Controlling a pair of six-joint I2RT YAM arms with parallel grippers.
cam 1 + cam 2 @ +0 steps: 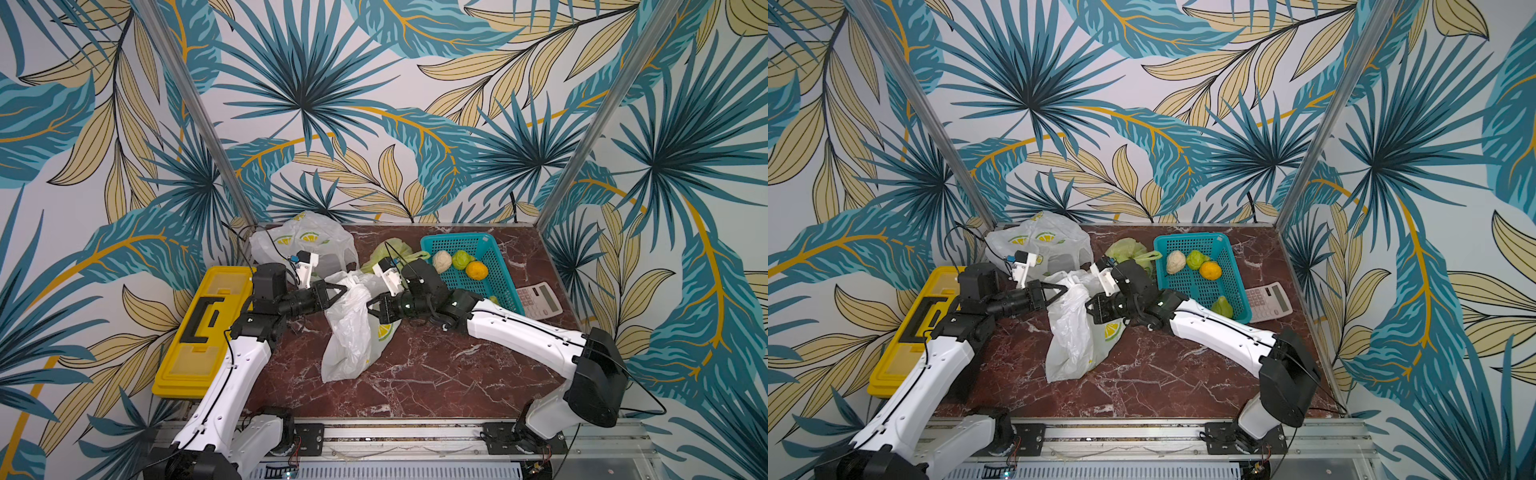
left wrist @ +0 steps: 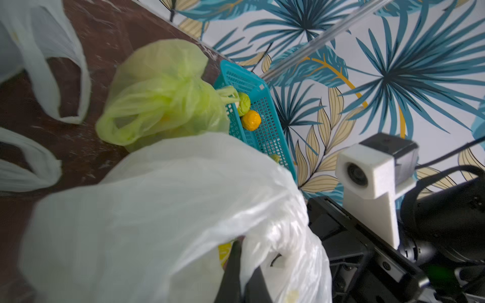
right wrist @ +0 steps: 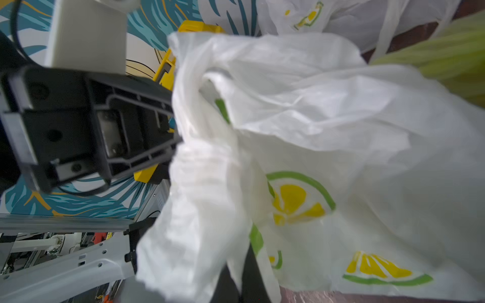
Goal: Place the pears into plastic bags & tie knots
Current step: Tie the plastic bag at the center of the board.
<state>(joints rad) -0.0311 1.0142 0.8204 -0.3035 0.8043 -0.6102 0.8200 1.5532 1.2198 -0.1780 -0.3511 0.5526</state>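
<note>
Both arms meet over the middle of the marble counter [image 1: 436,374], each gripping the upper part of a white bag [image 1: 348,336] printed with lemon slices. The left tool [image 1: 345,290] is pressed together on a fold of plastic near the bag's top. The right tool [image 1: 371,307], facing it, pinches the thin plastic just beside it, and in the right wrist view plastic passes between its fingers [image 3: 252,272]. The bag hangs crumpled between them, its lower end resting on the counter.

Behind it, a second white bag [image 1: 307,241] sits at the back by the left arm, and a yellow-green bag [image 1: 388,251] with its top gathered lies against a teal basket [image 1: 457,240]. The basket holds a cream pear [image 1: 441,261], a green pear [image 1: 462,259] and an orange fruit [image 1: 476,270]. A calculator [image 1: 540,299] lies beside the basket, and a yellow toolbox [image 1: 195,332] lies along the counter's left edge.
</note>
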